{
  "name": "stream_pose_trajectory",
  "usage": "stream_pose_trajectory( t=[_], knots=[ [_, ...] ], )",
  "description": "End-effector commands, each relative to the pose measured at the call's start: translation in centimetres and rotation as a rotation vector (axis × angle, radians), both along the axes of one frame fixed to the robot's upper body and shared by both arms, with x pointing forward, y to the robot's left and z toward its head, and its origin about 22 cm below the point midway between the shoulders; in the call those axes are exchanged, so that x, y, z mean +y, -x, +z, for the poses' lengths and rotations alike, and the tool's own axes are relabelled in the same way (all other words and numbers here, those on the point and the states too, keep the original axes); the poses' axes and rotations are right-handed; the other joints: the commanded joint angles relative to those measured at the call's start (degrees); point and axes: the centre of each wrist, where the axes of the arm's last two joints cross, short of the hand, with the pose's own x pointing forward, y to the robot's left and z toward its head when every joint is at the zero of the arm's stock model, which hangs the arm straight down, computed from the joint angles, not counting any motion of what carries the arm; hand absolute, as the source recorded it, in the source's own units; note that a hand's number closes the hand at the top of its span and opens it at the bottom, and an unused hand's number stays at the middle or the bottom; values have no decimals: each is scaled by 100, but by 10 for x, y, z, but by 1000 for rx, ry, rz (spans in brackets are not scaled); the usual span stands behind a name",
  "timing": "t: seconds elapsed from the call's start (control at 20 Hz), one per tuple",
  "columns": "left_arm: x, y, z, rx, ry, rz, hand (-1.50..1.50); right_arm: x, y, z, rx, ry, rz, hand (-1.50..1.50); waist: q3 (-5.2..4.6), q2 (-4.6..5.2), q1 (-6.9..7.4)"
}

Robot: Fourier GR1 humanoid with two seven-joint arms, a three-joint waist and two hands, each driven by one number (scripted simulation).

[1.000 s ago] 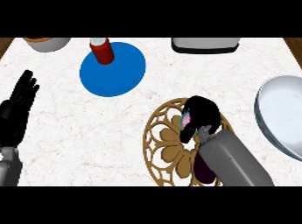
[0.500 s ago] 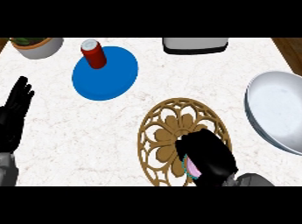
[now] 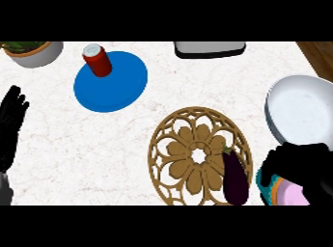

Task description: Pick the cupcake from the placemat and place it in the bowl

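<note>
One right hand (image 3: 308, 166), fingers curled round the cupcake (image 3: 283, 192), beside the bowl (image 3: 308, 113). Left hand (image 3: 4, 132) rests open at the counter's (image 3: 90, 144) left edge. Eggplant (image 3: 234, 176) lies on placemat (image 3: 190, 154).

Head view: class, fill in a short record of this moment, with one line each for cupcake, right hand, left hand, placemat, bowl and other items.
cupcake: pink and teal, held right of the placemat, partly hidden by the hand
right hand: curled round the cupcake, below the bowl in the view
left hand: open, resting at the left edge
placemat: round, brown, with an eggplant lying on it
bowl: white, at the right edge
other items: red can on blue plate; potted plant
</note>
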Motion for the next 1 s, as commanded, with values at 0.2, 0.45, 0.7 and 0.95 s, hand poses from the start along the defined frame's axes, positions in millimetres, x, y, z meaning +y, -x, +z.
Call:
stream_pose_trajectory(
  t=[0.2, 0.45, 0.7, 0.95],
  knots=[
    [-18, -6, 7, -25, -8, -25, 0, -71, 21, 47, -55, -141, -111, 150, 3, 69, 170],
    [-23, -14, 11, -14, 2, -85, 0, -129, -7, 66, -5, -247, -150, 150, -9, 109, 436],
    [-32, -13, 12, -12, 5, -100, 0, -150, -39, 35, 58, -281, -165, 150, -12, 126, 541],
    [-14, -29, 11, -15, -6, -105, 0, -155, -81, 2, 73, -235, -169, 150, -12, 140, 566]
  ],
)
